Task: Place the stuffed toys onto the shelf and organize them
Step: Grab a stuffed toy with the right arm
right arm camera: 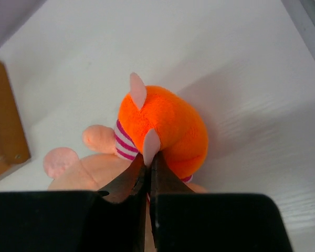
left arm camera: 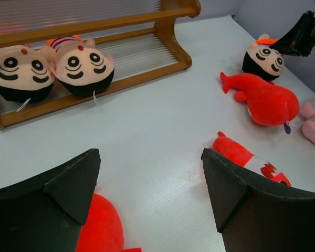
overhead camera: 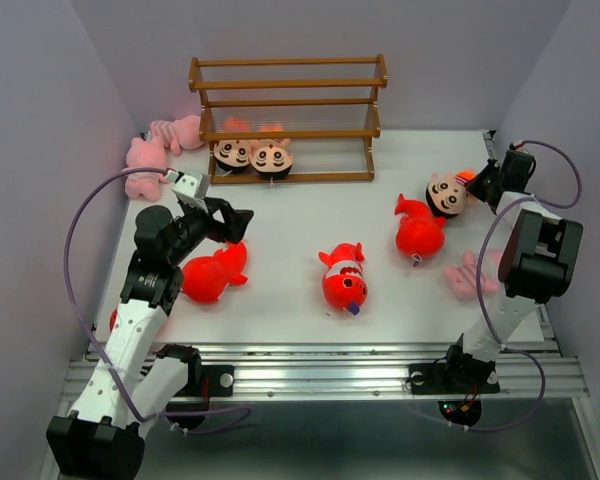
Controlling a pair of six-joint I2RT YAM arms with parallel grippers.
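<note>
The brown shelf (overhead camera: 285,120) stands at the back; two boy dolls (overhead camera: 232,153) (overhead camera: 271,157) lie face up on its bottom tier, also in the left wrist view (left arm camera: 21,71) (left arm camera: 84,65). Three red fish lie on the table: left (overhead camera: 212,275), centre (overhead camera: 344,277), right (overhead camera: 418,232). My left gripper (overhead camera: 235,222) is open and empty high above the table, near the left fish (left arm camera: 97,226). My right gripper (overhead camera: 477,185) is shut on a foot of the third boy doll (right arm camera: 163,123), which lies at the right (overhead camera: 447,194).
Two pink striped toys (overhead camera: 145,165) (overhead camera: 177,130) lie left of the shelf by the wall. A third pink toy (overhead camera: 470,275) lies at the right near my right arm's base. A red patch (overhead camera: 113,318) shows behind my left arm. A shelf corner (right arm camera: 5,131) is left of the right gripper.
</note>
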